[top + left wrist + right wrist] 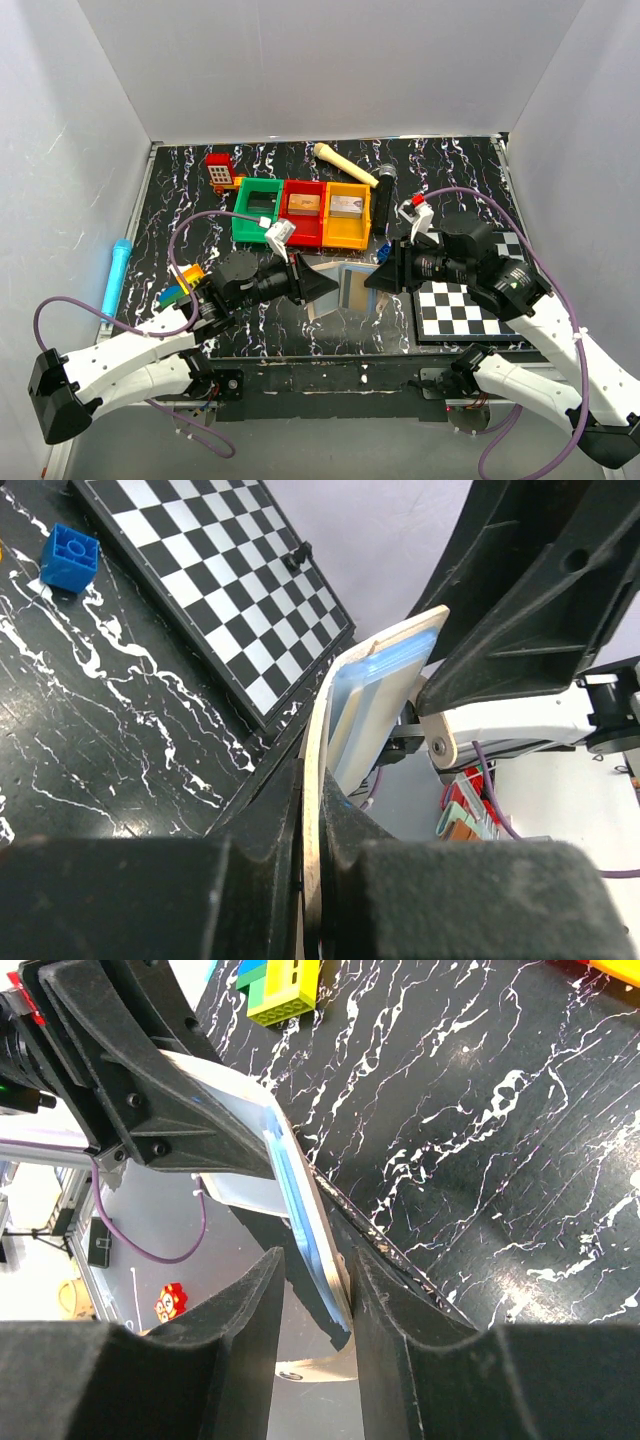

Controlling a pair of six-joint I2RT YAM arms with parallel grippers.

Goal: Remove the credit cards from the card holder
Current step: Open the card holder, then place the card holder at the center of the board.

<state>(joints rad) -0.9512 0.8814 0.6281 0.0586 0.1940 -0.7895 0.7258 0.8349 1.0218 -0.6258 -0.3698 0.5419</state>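
Note:
The card holder hangs in the air between my two grippers, over the table's front middle. It is cream-tan outside with pale blue layers inside. My left gripper is shut on its tan flap; in the left wrist view the flap runs edge-on between the closed jaws of that gripper. My right gripper is open. In the right wrist view the holder's other panel sits between that gripper's jaws, against one finger, with a gap to the other. No credit card shows apart from the holder.
A checkered board lies at the right front. Green, red and yellow bins stand in a row behind. A blue brick, a blue toy microphone and stacked coloured bricks lie around.

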